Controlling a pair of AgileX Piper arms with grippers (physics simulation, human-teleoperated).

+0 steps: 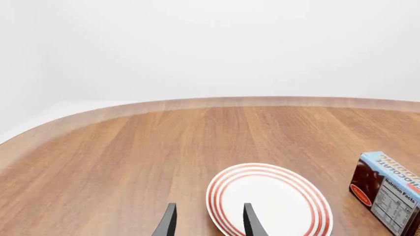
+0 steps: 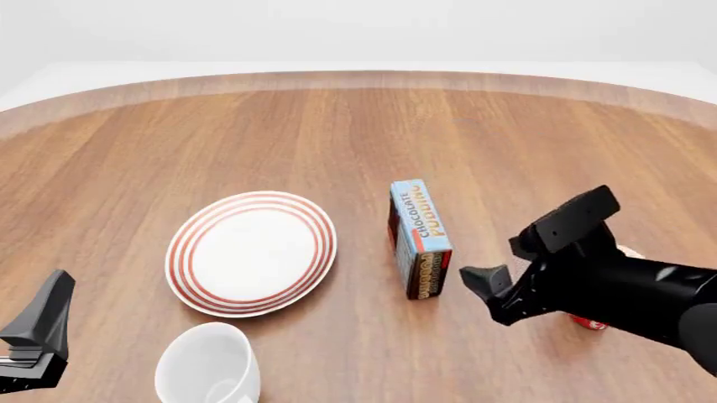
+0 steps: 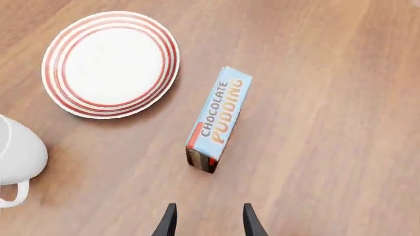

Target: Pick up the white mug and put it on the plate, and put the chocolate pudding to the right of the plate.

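Right arm [image 2: 605, 281] low beside chocolate pudding [image 2: 421, 238], jaws seemingly apart.

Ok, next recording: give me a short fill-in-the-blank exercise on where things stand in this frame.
1. The plate has ____ resting on it.
2. In the front view, the chocolate pudding lies to the ____ of the plate.
3. The white mug stands on the ____, nearer the camera than the plate.
4. The right gripper is open and holds ____.

Missing words: nothing; right; table; nothing
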